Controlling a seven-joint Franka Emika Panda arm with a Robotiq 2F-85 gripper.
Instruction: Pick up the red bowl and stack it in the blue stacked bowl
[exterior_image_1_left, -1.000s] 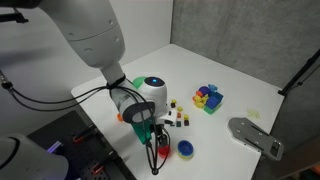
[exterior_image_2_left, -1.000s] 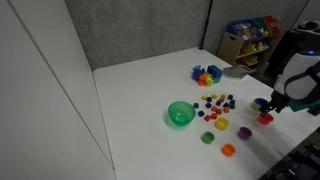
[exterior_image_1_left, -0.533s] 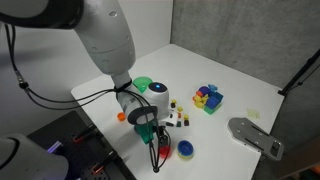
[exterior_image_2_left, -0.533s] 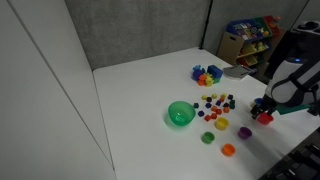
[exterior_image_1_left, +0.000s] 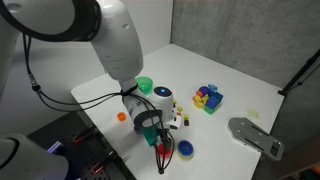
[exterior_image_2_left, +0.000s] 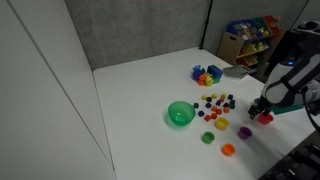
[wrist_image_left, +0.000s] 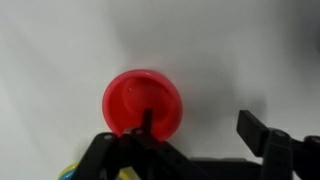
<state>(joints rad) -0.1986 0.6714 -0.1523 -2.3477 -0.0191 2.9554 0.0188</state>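
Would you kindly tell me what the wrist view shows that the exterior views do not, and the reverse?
Only the wrist view shows the red bowl from straight above, with one finger of the open gripper over its inside. Only the exterior views show the green bowl and the multicoloured cluster. Both share the red bowl, the blue stacked bowl, the gripper and the white table.

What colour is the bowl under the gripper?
Bright red; the bowl shows best in the wrist view.
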